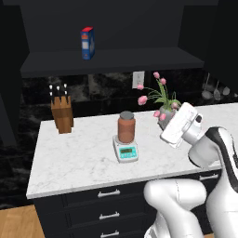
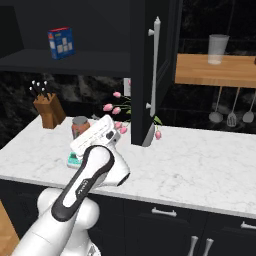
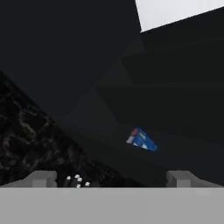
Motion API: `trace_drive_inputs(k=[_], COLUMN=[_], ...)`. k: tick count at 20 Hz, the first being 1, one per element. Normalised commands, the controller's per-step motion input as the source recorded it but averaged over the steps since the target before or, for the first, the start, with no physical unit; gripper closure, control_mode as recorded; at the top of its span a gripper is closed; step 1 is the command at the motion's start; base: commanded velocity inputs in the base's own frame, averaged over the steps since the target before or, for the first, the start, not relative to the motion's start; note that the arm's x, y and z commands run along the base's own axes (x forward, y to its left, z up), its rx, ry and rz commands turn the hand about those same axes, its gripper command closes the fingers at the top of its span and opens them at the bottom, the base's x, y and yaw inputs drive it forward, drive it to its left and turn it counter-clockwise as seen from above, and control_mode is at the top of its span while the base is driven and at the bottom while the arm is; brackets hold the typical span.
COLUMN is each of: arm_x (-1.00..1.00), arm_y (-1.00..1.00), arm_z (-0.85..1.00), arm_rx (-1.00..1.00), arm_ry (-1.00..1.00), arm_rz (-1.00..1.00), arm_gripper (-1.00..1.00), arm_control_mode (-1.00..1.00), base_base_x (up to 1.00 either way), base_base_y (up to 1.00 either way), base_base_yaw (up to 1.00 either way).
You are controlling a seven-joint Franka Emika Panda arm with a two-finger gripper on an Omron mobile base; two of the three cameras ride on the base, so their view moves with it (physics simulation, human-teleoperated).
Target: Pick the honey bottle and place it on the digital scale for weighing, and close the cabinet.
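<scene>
Right base view: open cabinet door (image 2: pixel 150 70) beside tulips (image 2: pixel 114 109)

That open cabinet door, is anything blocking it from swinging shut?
Probably not. In the right base view the cabinet door stands open over the counter, and the pink flowers stand below the cabinet. The honey bottle on the digital scale sits lower.

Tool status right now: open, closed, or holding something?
Tool: open, holding nothing; its tips stand wide apart in the hand view. The honey bottle already sits on the scale.
</scene>
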Motion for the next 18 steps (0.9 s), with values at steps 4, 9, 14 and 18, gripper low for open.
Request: trace_drive_inputs(k=[4,9,14,18], arm_x=[-0.59,-0.51,-0.19,-0.01], arm_y=[-1.0,-1.0,-1.0,-1.0], arm_z=[0.28,0.19,0.13,0.0], arm_rx=[0.2,0.21,0.22,0.19], arm_ry=[-0.37,-0.3,-0.16,-0.01], arm_rz=[-0.1,-0.1,-0.11,-0.06], arm_gripper=[-1.0,-1.0,-1.0,-1.0], arm_control_mode=[-1.0,-1.0,-1.0,-1.0], base_base_x=[0.0,0.0,0.0,0.0], base_base_y=[0.0,0.0,0.0,0.0], base_base_yaw=[0.0,0.0,0.0,0.0])
